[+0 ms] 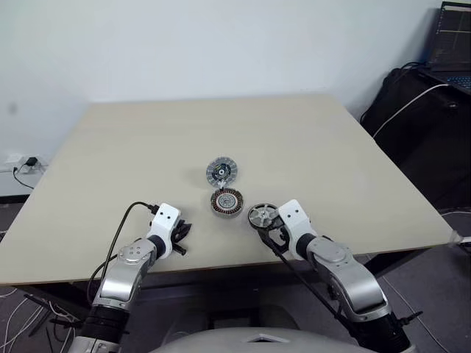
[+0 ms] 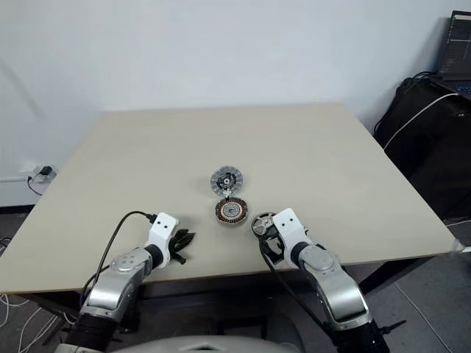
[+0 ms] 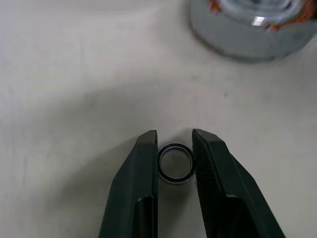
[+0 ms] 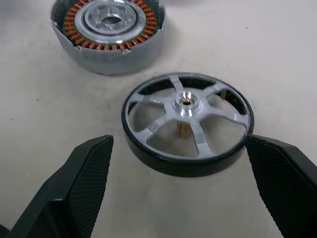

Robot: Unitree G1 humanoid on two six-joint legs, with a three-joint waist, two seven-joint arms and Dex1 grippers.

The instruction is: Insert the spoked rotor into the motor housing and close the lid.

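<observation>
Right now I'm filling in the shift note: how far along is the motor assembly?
Nothing is assembled yet. The rotor lies on the table beside the housing, between the right gripper's open jaws, not gripped. The left gripper brackets a small loose ring. The lid lies apart behind the housing. Left: fit the ring, insert the rotor, close the lid.
</observation>
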